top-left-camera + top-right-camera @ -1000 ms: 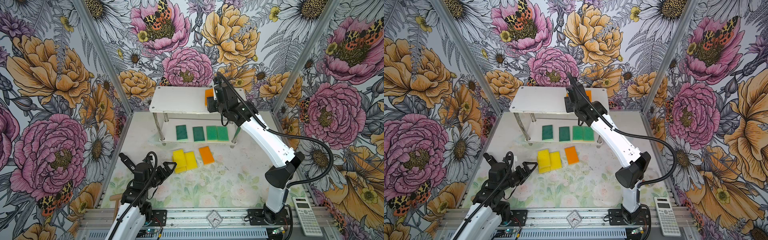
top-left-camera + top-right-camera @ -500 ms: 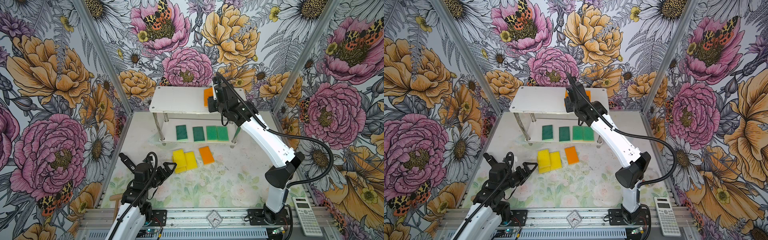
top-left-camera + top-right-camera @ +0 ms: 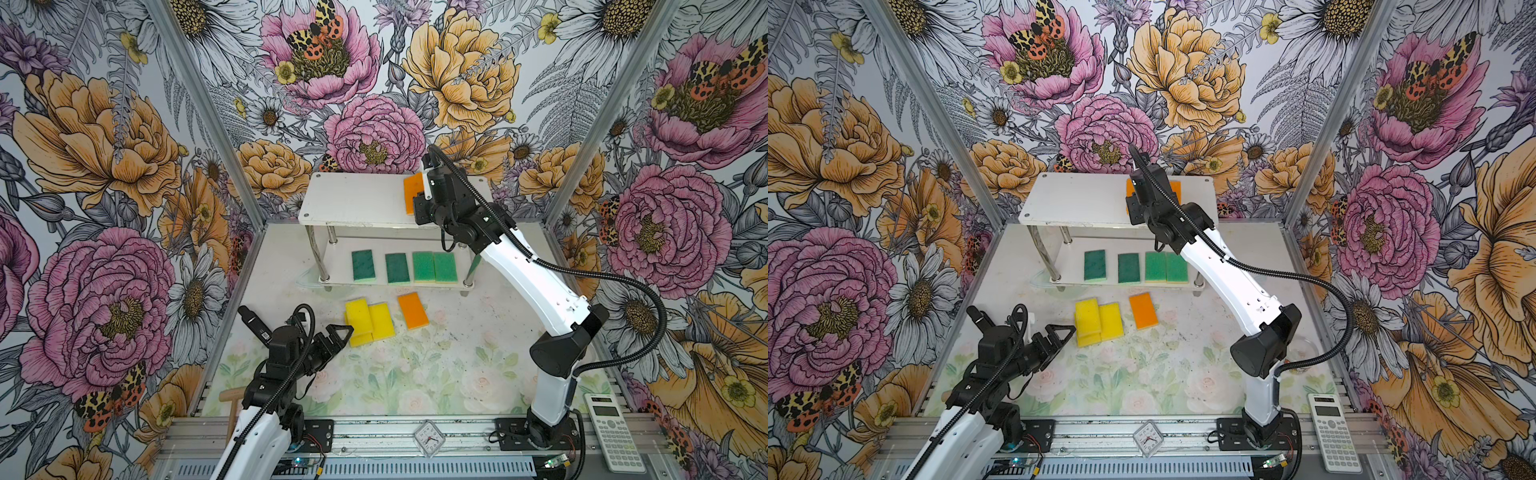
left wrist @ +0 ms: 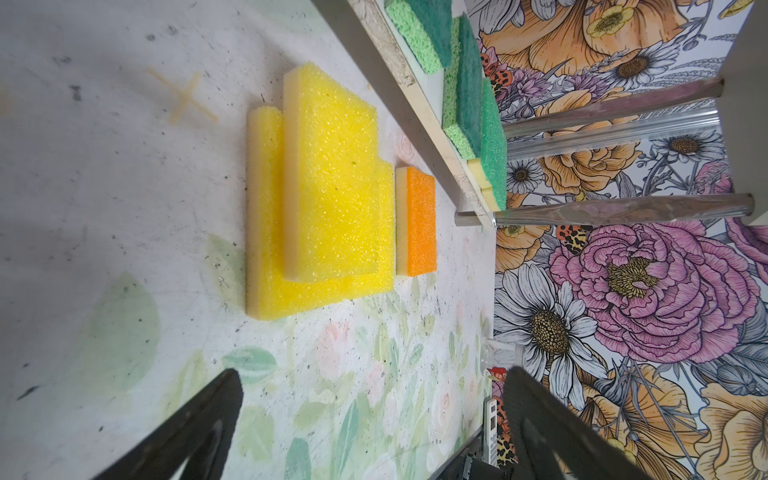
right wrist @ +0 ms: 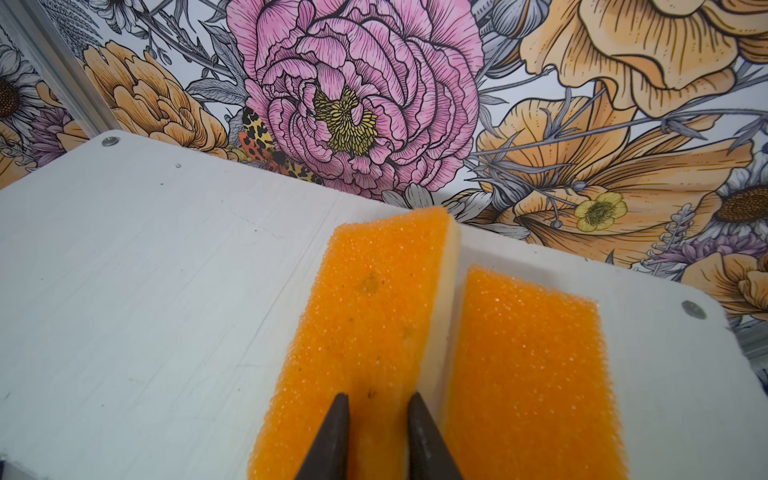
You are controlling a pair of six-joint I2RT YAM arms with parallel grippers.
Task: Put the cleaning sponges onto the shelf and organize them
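The shelf (image 3: 353, 199) stands at the back. Its lower board holds several green sponges (image 3: 397, 268) in a row. On the top board's right end lie two orange sponges; the left one (image 5: 365, 316) leans tilted against the flat one (image 5: 523, 365). My right gripper (image 5: 377, 397) hovers over the near end of the tilted sponge, with its jaws closing on it. On the table lie three overlapping yellow sponges (image 3: 370, 320) and one orange sponge (image 3: 412, 310). My left gripper (image 4: 374, 374) stands wide open and empty just short of the yellow ones.
A calculator (image 3: 614, 432) and a small clock (image 3: 429, 438) sit on the front rail. A wooden stick (image 3: 230, 397) lies by the left arm's base. Flowered walls close in on three sides.
The right gripper's jaws have narrowed over the tilted orange sponge on the top board. The left arm has not moved.
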